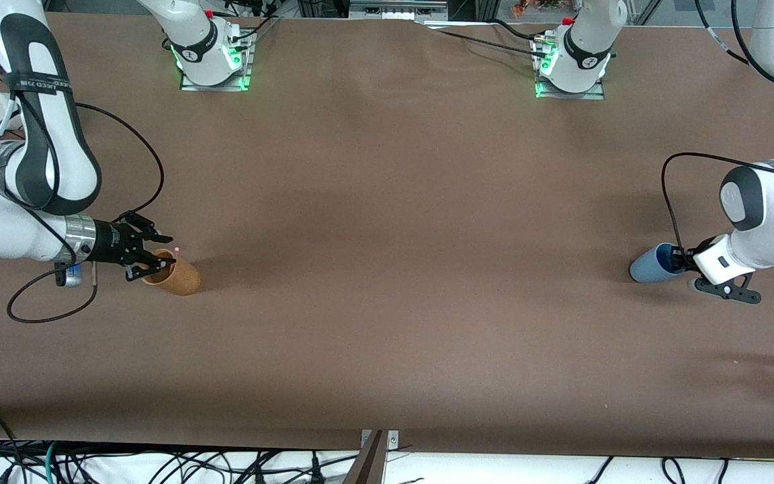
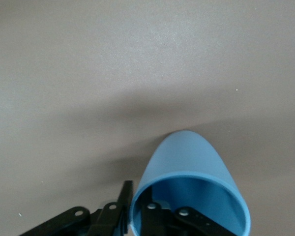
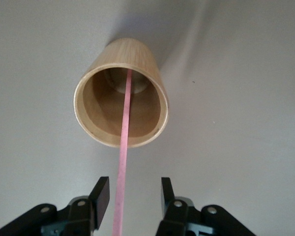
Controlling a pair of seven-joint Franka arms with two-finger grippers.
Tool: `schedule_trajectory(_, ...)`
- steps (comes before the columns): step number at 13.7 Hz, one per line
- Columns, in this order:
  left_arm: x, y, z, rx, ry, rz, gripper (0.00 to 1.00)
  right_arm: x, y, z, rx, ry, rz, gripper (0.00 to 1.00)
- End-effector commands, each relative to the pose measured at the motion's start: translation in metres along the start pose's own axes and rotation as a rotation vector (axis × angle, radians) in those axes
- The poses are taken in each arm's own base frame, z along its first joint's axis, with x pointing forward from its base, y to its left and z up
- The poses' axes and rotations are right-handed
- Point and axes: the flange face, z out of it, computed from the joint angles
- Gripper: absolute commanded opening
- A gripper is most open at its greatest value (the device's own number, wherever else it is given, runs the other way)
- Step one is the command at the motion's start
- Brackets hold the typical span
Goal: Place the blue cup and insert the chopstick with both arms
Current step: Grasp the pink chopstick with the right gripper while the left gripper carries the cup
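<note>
Brown table, chopstick end cropped

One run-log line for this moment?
left pincer: closing on blue cup rim | right pincer: open around chopstick in orange-brown cup

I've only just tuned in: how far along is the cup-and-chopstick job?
Nothing looks finished. Nothing in hand yet: the left gripper is closing on the blue cup's rim, one finger inside, at the left arm's end of the table. The right gripper is open around the chopstick, which stands in the orange-brown cup. Left: placing the blue cup, lifting the chopstick out and inserting it.
</note>
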Motion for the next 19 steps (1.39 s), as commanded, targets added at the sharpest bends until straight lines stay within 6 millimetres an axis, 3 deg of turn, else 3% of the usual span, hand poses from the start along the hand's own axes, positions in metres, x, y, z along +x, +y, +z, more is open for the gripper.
schedule_trajectory(1,-0.006,0.001,-0.011,-0.031,-0.006,-0.023,0.00,0.003,-0.002,0.004,0.023,-0.011,-0.012,0.50)
schedule_trajectory(3,0.012,0.022,-0.041,-0.112,-0.044,-0.069,0.00,0.004,-0.002,0.004,0.024,-0.010,-0.011,0.46)
schedule_trajectory(5,0.037,0.071,-0.065,-0.120,-0.081,-0.098,0.00,0.001,-0.003,0.005,0.024,-0.011,-0.028,0.35)
schedule_trajectory(8,0.071,0.163,-0.095,-0.154,-0.079,-0.138,0.00,-0.002,-0.005,0.003,0.028,-0.010,-0.053,0.23)
schedule_trajectory(11,0.097,0.275,-0.118,-0.140,-0.057,-0.100,0.00,-0.001,-0.005,0.002,0.032,-0.010,-0.088,0.11)
schedule_trajectory(12,0.103,0.314,-0.117,-0.128,-0.058,-0.100,0.00,0.001,-0.005,0.000,0.038,-0.015,-0.093,0.02)
schedule_trajectory(16,0.119,0.471,-0.104,-0.109,-0.052,-0.127,0.00,-0.005,-0.011,-0.009,0.095,-0.091,-0.093,0.00)
schedule_trajectory(19,0.127,0.555,-0.089,-0.116,-0.029,-0.162,0.00,-0.003,-0.009,-0.010,0.093,-0.089,-0.094,0.00)
